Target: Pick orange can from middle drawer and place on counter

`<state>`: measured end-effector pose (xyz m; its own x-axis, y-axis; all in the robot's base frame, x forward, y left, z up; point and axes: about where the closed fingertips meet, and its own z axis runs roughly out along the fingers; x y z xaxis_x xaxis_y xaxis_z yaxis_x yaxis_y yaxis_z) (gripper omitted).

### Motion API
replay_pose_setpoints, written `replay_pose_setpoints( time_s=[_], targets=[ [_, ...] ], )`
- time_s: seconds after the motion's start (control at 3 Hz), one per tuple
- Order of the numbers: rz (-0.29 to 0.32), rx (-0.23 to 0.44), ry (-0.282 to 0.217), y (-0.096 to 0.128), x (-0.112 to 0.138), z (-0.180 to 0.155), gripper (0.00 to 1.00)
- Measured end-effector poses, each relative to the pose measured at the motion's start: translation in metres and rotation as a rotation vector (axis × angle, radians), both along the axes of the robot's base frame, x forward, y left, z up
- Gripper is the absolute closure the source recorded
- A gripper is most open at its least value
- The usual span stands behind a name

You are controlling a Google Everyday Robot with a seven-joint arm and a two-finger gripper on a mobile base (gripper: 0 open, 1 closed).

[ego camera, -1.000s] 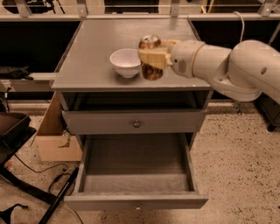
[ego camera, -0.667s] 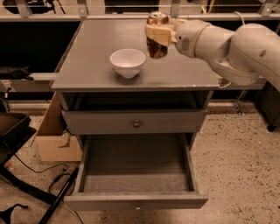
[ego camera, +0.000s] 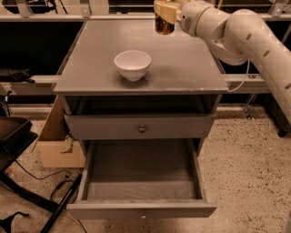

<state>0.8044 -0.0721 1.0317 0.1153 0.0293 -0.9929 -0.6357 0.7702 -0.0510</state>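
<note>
My gripper (ego camera: 164, 12) is at the top of the view, above the far edge of the counter (ego camera: 182, 63). It is shut on the orange can (ego camera: 163, 25), whose lower brown body shows below the fingers; its top is cut off by the frame edge. The can hangs above the counter's back part, beyond the white bowl. The middle drawer (ego camera: 141, 170) is pulled open below, and its wood-grain floor holds nothing. My pale arm (ego camera: 245, 36) reaches in from the right.
A white bowl (ego camera: 132, 63) stands near the middle of the counter. A closed drawer front with a round knob (ego camera: 142, 129) sits above the open drawer. A cardboard box (ego camera: 57, 145) and cables lie on the floor at the left.
My gripper has carried the orange can up and away, from beside the white bowl to above the counter's far edge. The bowl and drawer have not moved.
</note>
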Motion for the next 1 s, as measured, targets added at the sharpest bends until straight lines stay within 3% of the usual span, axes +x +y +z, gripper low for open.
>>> replay_pose_setpoints(
  time_s=[0.33,0.67,1.0],
  targets=[
    [0.027,0.014,-0.063,-0.001,0.038,0.013,1.0],
    [0.038,0.013,-0.059,0.007,0.041,0.008,1.0],
    [0.091,0.015,-0.055,0.048,0.072,-0.012,1.0]
  ],
)
